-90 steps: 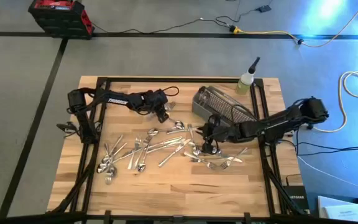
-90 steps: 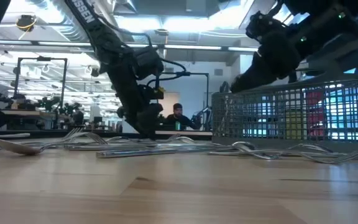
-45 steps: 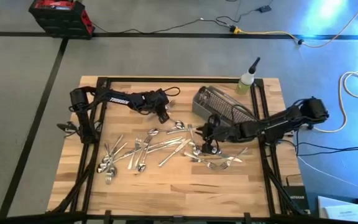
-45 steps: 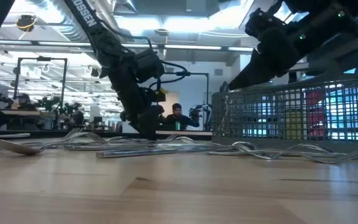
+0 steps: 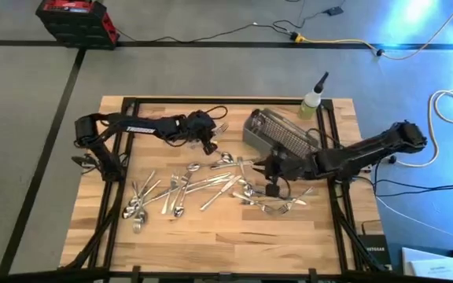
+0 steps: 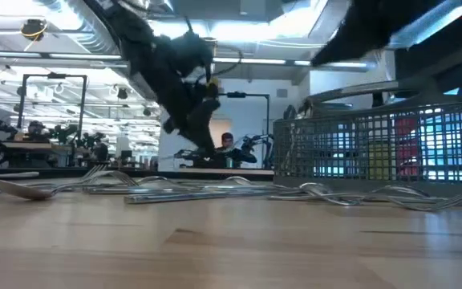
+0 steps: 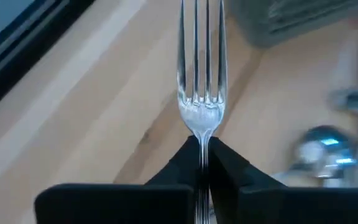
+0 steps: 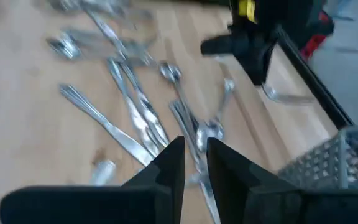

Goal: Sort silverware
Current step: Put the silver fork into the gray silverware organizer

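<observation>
We are holding a fork (image 7: 201, 81) in the left jaws (image 5: 210, 138), which are clamping its neck so that the tines are pointing straight out ahead of them; the low view is showing these jaws (image 6: 203, 132) hanging clear above the wooden surface (image 5: 211, 236). Ahead of the tines, the gray mesh basket (image 5: 278, 134) is lying near the far right part of the surface, apart from the fork.

Our right jaws (image 5: 273, 185) are hovering over the right part of the scattered silverware (image 5: 183, 187), and in the right wrist view the two fingers (image 8: 171, 163) are standing close together with a narrow gap between them and nothing gripped. Just beyond those jaws, forks and spoons are lying crossed over one another on the surface, with the basket's corner off to one side.

The rest of the silverware is spreading loosely from below the left jaws across to the right jaws. A small bottle (image 5: 313, 101) is standing at the far edge, beyond the basket.
</observation>
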Robot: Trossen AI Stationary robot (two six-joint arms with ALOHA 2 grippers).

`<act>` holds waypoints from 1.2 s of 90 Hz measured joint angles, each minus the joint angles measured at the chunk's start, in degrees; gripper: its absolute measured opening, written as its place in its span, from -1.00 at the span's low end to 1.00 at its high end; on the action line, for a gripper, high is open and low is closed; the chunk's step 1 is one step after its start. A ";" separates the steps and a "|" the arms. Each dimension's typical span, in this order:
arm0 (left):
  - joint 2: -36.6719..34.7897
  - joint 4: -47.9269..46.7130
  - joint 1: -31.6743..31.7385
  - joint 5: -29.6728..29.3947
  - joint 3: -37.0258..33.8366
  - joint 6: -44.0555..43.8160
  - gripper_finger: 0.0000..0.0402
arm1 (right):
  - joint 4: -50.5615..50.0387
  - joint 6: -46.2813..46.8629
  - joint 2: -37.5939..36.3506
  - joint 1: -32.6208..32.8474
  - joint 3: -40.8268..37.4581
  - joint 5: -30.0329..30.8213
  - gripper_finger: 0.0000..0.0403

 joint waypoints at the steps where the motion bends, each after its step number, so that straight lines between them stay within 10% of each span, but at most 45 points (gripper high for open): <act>1: -0.37 0.18 -0.24 -0.01 0.00 -0.10 -0.99 | 0.07 0.65 -0.51 0.19 0.00 0.21 -0.75; 34: -4.17 16.75 -14.46 -5.44 0.00 1.17 -0.99 | 21.75 11.35 -13.20 2.91 -13.30 10.22 -0.75; 59: -3.71 31.42 -24.11 -23.38 -0.04 10.56 -1.00 | 39.24 17.38 -8.51 2.11 -18.66 17.18 -0.75; 108: 1.51 41.33 -25.01 -28.74 -0.04 15.21 -1.00 | 51.15 5.59 7.68 -0.42 -10.96 16.85 -0.51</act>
